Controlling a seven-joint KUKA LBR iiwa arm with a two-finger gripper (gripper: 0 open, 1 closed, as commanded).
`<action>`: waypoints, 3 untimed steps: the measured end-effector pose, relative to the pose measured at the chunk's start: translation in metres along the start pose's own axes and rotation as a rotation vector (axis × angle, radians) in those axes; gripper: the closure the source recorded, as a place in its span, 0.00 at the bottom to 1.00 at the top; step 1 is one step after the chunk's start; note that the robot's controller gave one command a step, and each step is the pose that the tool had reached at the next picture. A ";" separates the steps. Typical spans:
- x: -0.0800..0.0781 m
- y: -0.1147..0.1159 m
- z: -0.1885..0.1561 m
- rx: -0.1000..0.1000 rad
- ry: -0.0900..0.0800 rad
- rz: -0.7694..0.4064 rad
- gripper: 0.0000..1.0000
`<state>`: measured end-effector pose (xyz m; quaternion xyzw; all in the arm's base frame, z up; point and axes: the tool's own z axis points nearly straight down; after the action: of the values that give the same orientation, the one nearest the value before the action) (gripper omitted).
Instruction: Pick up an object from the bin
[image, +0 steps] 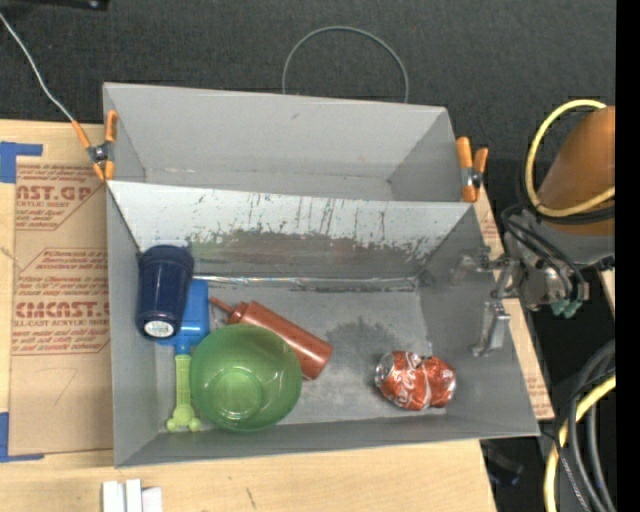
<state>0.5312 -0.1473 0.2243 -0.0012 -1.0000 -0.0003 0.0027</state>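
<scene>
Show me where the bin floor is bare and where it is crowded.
Bare floor lies between the brown bottle and the crushed red can, and along the back wall. The left side is crowded with the dark blue cup, green bowl and bottle. The end effector hangs near the right wall.

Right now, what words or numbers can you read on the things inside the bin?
None of the writing in the bin is readable.
On the crushed red can: white markings, too crumpled to read.
On the dark blue cylinder: white end label, too small to read.
</scene>
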 end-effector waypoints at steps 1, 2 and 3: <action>-0.001 0.001 -0.005 0.001 -0.008 -0.003 0.00; 0.012 0.031 0.093 0.001 -0.004 -0.360 1.00; 0.016 0.041 0.125 -0.001 0.000 -0.469 1.00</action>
<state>0.5142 -0.1062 0.0994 0.2314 -0.9728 -0.0013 0.0026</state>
